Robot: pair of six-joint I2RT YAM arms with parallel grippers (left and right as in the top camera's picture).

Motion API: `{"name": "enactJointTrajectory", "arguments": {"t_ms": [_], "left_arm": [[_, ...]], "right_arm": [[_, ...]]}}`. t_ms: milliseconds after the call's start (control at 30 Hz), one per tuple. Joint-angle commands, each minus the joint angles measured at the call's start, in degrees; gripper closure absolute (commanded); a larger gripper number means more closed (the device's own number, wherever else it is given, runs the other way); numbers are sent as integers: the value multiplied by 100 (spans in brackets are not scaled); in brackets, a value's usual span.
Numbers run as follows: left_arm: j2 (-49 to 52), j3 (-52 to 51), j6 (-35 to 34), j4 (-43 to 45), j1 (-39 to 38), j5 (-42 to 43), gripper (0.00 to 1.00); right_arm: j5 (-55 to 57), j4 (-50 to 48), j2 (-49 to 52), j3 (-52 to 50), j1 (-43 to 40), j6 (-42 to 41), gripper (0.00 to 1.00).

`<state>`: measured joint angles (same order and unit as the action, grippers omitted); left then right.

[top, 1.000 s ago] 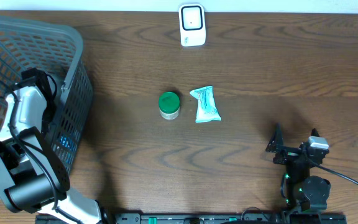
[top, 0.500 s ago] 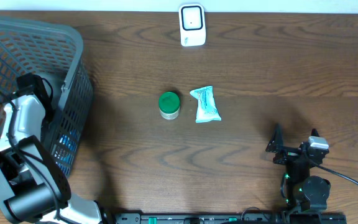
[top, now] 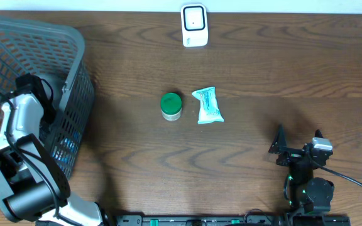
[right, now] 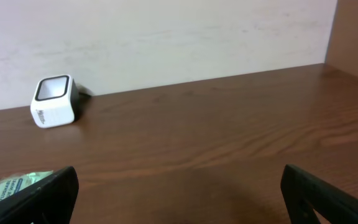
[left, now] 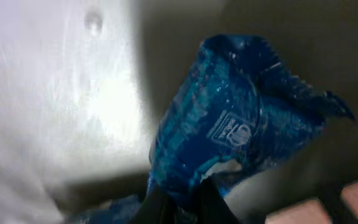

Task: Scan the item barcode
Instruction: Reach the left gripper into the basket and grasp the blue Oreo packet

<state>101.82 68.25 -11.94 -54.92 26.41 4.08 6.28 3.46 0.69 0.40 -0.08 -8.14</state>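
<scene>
- Left arm (top: 19, 122) reaches down into the grey plastic mesh basket (top: 74, 47), which sits at the left edge of the dark wood counter (top: 263, 69), up toward the far-left corner.
- Left jaws are closed tight, pinching the lower edge of a blue crinkly plastic packet (left: 229, 124). In the left wrist view the two dark fingers (left: 157, 205) meet at the bottom with the film caught between them.
- The packet is inside the basket, crumpled, with white print on its face. The print is too blurred to read, and I cannot tell where a barcode is.
- A pale blurred surface fills the left of the left wrist view behind the packet; I cannot tell what it is.
- In the overhead view a patch of blue (top: 68, 145) shows through the basket's right wall, low down by the arm.
- The white boxy barcode scanner (top: 194, 25) stands at the middle of the counter's far edge, well apart from the basket. It also shows in the right wrist view (right: 53, 101).
- A round jar with a green lid (top: 171, 105) stands upright mid-counter, with a teal-and-white sachet (top: 208, 105) lying just beside it on its right, not touching.
- Right arm (top: 307, 169) is parked by the near edge, toward the right corner.
- Right jaws are spread fully wide and hold nothing. The fingers (right: 36, 199) sit at either side of the right wrist view with bare counter between them.
</scene>
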Motion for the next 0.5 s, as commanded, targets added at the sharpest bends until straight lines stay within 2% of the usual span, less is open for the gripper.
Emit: {"name": "enactJointTrajectory", "arguments": {"t_ms": [0,233,467], "left_arm": [[-291,728,26,-393,343,129,93],[-1147,1043,22,-525,833,131,93],[-1217,1045,-79,-463,855,190,93]], "right_arm": [[50,17,-28,-9,33,-61,1],[48,17,-28,-9,33,-61,1],[48,17,-28,-9,33,-59,1]]}}
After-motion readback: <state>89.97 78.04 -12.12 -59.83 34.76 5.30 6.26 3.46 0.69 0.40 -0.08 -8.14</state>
